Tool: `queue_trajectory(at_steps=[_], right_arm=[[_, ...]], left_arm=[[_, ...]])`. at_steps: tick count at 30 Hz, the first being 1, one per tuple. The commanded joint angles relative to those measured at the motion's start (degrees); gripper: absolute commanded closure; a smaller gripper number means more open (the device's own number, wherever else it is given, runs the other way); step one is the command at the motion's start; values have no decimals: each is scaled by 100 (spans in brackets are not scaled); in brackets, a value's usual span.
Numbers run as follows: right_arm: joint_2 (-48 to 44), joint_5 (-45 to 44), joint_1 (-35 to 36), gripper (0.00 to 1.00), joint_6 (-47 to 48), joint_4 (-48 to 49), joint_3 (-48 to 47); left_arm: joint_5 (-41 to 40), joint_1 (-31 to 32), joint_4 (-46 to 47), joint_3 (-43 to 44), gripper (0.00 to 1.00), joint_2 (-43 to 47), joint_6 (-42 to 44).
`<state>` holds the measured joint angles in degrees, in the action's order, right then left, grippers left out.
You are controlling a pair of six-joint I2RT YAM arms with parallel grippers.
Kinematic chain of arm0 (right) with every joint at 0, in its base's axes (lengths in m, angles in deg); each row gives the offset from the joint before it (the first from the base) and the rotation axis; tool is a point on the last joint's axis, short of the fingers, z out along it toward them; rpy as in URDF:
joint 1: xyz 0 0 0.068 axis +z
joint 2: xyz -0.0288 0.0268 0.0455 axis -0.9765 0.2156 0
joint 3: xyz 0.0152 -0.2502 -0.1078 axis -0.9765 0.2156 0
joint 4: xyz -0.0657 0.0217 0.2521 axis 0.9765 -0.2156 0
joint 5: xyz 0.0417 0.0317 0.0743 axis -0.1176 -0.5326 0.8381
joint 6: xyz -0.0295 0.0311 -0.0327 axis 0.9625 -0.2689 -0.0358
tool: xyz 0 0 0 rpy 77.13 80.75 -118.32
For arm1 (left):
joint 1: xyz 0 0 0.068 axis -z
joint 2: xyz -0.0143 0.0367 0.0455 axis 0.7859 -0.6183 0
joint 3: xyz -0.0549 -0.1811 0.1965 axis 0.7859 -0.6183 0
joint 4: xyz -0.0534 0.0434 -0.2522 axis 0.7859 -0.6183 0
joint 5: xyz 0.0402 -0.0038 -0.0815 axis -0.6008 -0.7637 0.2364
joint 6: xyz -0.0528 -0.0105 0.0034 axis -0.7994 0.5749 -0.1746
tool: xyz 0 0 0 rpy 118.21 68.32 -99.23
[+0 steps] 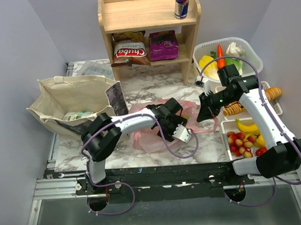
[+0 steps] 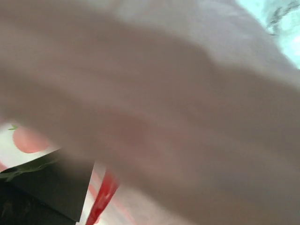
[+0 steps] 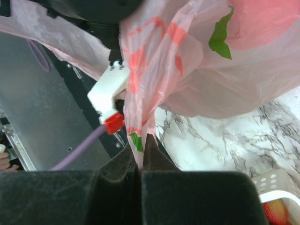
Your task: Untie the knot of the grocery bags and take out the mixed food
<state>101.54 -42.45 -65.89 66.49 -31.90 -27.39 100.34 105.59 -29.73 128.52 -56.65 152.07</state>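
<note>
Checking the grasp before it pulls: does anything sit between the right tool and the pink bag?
Nothing visible does. The right tool is shut directly on a stretched strip of the pink bag, with no other object between them.

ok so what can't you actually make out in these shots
knot: not found; in the top view the left arm lies across the pink bag, and the wrist views show only loose plastic.
left fingers: open, but hard to make out; the left wrist view is blurred plastic against the lens.
pink bag's contents: plastic too cloudy, all views.
canvas tote interior: mostly behind its own wall, top view.
</note>
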Motion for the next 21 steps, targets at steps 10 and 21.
queue_trajectory(at_steps=[10, 21], right_arm=[[-122, -1591, 9, 99, 947, -674, 376], [-58, -1301, 3, 99, 761, -436, 271]], left_arm=[[-493, 97, -976, 194, 81, -442, -115], [706, -122, -339, -218, 100, 1335, -1665]])
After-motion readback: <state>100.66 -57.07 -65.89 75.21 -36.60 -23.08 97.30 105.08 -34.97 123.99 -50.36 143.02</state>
